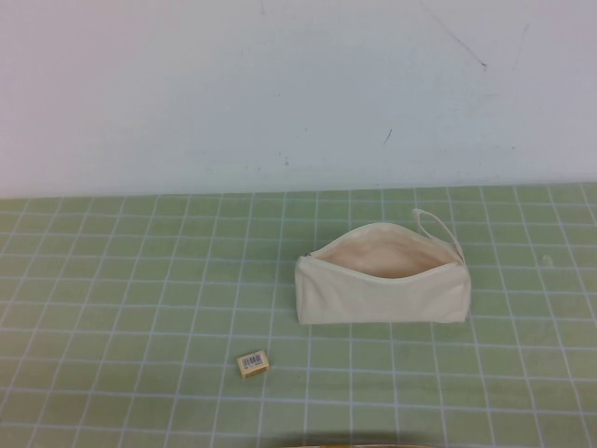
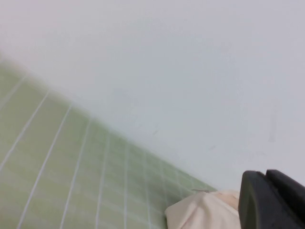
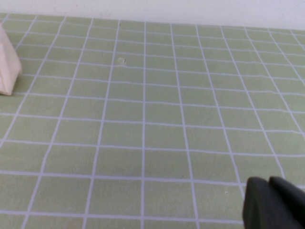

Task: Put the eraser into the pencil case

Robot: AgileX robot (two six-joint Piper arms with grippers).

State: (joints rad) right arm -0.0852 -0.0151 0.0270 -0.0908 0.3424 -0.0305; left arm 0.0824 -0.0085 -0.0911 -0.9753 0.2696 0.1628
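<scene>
The eraser, a tiny tan-yellow block with a white barcode label, lies on the green grid mat in front of and left of the pencil case. The cream pencil case stands in the middle of the mat with its zip open and its loop strap at the far right end. Neither gripper shows in the high view. My left gripper is shut and empty, with the pouch well away from it. My right gripper is shut and empty over bare mat, an end of the pouch far from it.
The green mat with white grid lines covers the table and ends at a pale wall behind. A small speck lies on the mat to the right of the pouch.
</scene>
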